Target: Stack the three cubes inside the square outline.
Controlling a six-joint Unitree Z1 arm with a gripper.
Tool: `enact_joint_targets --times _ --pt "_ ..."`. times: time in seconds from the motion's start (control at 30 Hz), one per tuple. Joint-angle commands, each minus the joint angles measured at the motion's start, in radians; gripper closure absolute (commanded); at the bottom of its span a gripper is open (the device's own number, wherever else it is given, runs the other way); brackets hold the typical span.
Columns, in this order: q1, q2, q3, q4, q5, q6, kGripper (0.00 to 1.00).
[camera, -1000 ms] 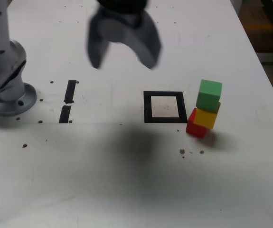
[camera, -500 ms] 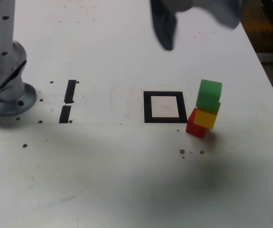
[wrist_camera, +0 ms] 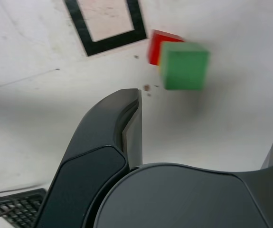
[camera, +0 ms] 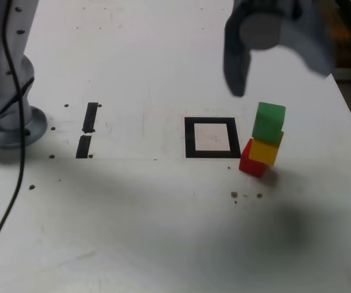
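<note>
A white table (camera: 163,232) holds a black square outline (camera: 212,137). Just outside its edge, on the exterior view's right, stands a leaning stack: red cube (camera: 251,163), yellow cube (camera: 265,151), green cube (camera: 268,122) on top. The pincer (camera: 279,67) hovers above, spread wide, holding nothing.

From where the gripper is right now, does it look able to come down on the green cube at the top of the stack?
Probably yes. The gripper hangs open above the green cube, which tops the yellow cube and red cube. Nothing stands between them, and the table around the stack is bare.
</note>
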Motion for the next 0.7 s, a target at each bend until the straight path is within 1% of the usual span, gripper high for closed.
enact_joint_targets --times 0.0,0.17,0.27,0.43,0.53,0.67 --pt "0.002 0.017 0.021 0.010 0.010 0.000 0.02" --pt "0.002 0.057 0.022 0.009 0.011 0.000 0.03" --pt "0.002 0.082 0.021 0.008 0.013 -0.005 0.05" --pt "0.004 0.112 0.022 0.001 0.043 -0.030 0.13" --pt "0.009 0.120 0.022 0.000 0.060 -0.038 0.15" --pt "0.018 0.141 0.016 -0.002 0.062 -0.040 0.17"
